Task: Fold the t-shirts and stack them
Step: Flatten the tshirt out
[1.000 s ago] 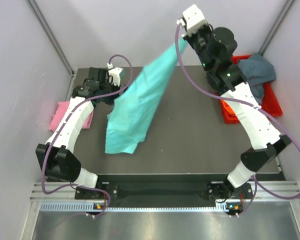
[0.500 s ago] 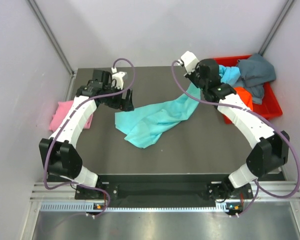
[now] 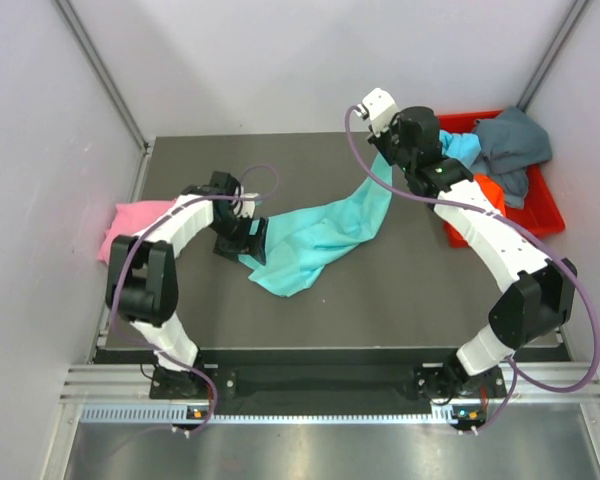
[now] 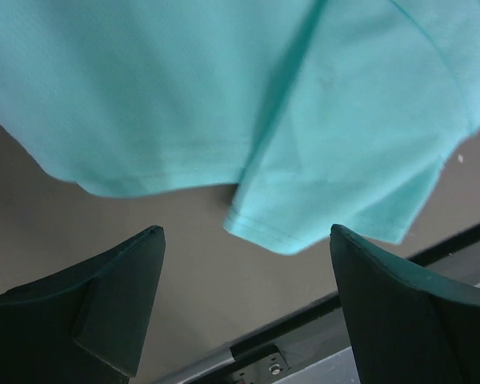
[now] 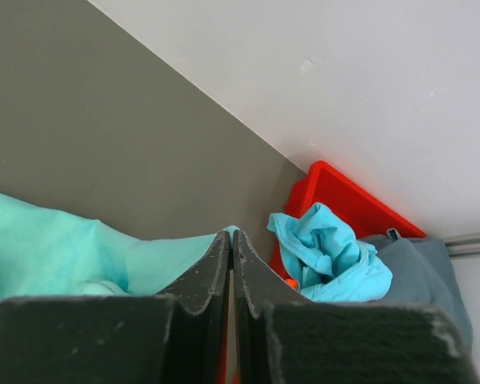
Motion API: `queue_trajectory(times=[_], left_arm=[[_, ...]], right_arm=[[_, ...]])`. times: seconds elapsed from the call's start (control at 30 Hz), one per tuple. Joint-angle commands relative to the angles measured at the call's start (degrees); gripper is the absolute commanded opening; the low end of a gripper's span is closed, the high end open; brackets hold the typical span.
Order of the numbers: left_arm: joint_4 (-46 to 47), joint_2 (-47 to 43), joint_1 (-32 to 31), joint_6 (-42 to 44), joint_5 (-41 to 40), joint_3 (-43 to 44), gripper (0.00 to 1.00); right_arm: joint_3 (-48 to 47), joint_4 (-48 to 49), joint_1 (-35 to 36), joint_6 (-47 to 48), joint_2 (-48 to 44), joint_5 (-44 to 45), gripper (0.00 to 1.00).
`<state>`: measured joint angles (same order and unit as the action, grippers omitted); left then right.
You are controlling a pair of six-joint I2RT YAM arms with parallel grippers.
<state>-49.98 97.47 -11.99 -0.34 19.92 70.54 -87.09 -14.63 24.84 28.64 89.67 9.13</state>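
With my right pincer clamped on one corner of the limp, light teal shirt, which trails onto the table beneath my wide-open left pincer, I would pinch the hem lying between its tips.

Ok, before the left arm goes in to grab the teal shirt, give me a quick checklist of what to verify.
1. Right end effector shut on a corner of the teal t-shirt: ok.
2. Left end effector open wide: ok.
3. Shirt's hem corner lined up between the left fingers in the wrist view: ok.
4. Left fingers low enough to pinch the cloth: cannot tell.
5. Teal t-shirt spread flat on the table: not ok, it lies bunched and creased.
6. Pink t-shirt out of the way at the table's left edge: ok.
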Motion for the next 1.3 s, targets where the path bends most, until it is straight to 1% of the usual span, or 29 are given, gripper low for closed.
queue_trajectory(times=[0.0,0.27,0.33,0.37,0.4,0.43,0.53,0.6,0.63,0.67,0.77,0.87,0.9,0.97,1.0,1.07,1.17,1.23,1.27], left_arm=[[-0.4,4.2,0.4,-0.5,-4.1,4.1,0.88],[1.1,12.3,0.3,-1.9,-9.3,9.1,0.86],[1.3,13.8,0.4,-2.0,-9.9,10.1,0.84],[1.3,14.3,0.3,-2.1,-10.1,10.6,0.8],[1.3,15.4,0.4,-2.0,-10.0,11.0,0.73],[1.1,15.8,0.3,-1.9,-10.0,11.9,0.69],[0.6,17.3,0.3,-2.0,-8.9,12.9,0.49],[0.6,17.7,0.4,-1.9,-8.8,13.0,0.21],[0.5,17.7,0.4,-2.1,-9.3,13.0,0.03],[0.6,17.1,0.5,-2.4,-9.6,13.0,0.0],[0.1,15.1,1.2,-1.9,-10.3,14.4,0.0],[-2.9,12.8,2.8,-0.5,-12.4,20.8,0.0],[-3.9,10.6,3.1,1.4,-13.1,25.0,0.0],[-5.8,6.6,3.7,3.6,-15.4,28.7,0.0],[-5.9,5.1,3.8,6.4,-16.2,30.6,0.0],[-5.9,0.8,3.7,8.2,-17.2,30.9,0.0],[-5.0,-4.8,3.7,10.1,-16.8,28.0,0.0],[-3.6,-8.2,3.7,9.4,-17.0,25.3,0.0],[-1.0,-11.9,3.7,9.2,-17.0,24.3,0.0]], right_arm=[[-1.9,1.5,-0.1,-1.7,-1.0,-1.7,0.0],[0.2,2.1,-0.1,-1.7,-2.2,-2.4,0.0],[0.5,2.2,-0.1,-1.7,-2.1,-2.4,0.0],[0.5,2.3,-0.1,-1.7,-2.0,-2.4,0.0],[0.6,2.5,-0.1,-1.7,-2.0,-2.4,0.0],[0.9,2.4,-0.1,-1.7,-2.0,-2.4,0.0],[1.1,2.8,-0.2,-2.0,-1.8,-2.4,0.0],[1.2,2.9,-0.1,-2.1,-1.6,-2.4,0.0],[1.1,3.1,-0.1,-2.1,-1.5,-2.4,0.0],[1.0,3.0,-0.1,-1.9,-1.5,-2.3,0.0],[0.7,3.2,-0.1,-1.3,-1.5,-1.7,0.0],[0.6,3.3,-0.3,0.0,-2.1,-0.5,0.0],[0.6,3.4,-0.6,0.2,-3.0,-0.1,0.0],[0.8,3.5,-1.1,0.0,-4.4,0.9,0.0],[1.6,3.6,-1.8,-0.2,-6.2,1.2,0.0],[3.1,4.5,-2.2,-0.6,-8.2,2.6,0.0],[6.0,7.1,-3.2,-1.0,-11.8,4.7,0.0],[4.8,7.2,-4.7,-2.4,-13.3,4.5,0.0],[4.0,6.7,-5.2,-3.6,-13.6,4.5,0.0]])
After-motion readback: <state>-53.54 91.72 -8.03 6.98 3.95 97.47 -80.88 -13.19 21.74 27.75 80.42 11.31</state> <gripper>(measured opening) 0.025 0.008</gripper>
